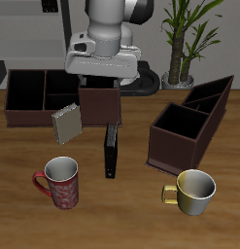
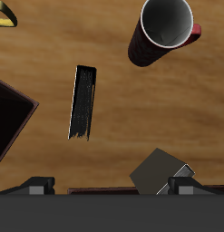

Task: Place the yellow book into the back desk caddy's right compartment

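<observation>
The yellow book [image 1: 66, 124] is a small grey-beige book, turned at an angle, just in front of the back desk caddy's front wall [image 1: 29, 119]. The caddy's right compartment [image 1: 99, 103] is its tall-walled end section, beside the book. My gripper [image 1: 99, 84] hangs over that compartment, its fingers mostly hidden by the hand. In the wrist view the gripper [image 2: 112, 183] is open and empty, with the fingers wide apart. The book [image 2: 155, 169] shows close by one fingertip [image 2: 181, 176], not clamped.
A black book [image 1: 112, 151] [image 2: 82, 101] lies in front of the compartment. A red mug [image 1: 60, 182] [image 2: 164, 32] and a gold mug [image 1: 194, 192] stand near the front edge. A diagonally turned caddy [image 1: 189, 122] [image 2: 9, 118] sits to the side. A plant [image 1: 187, 34] stands behind.
</observation>
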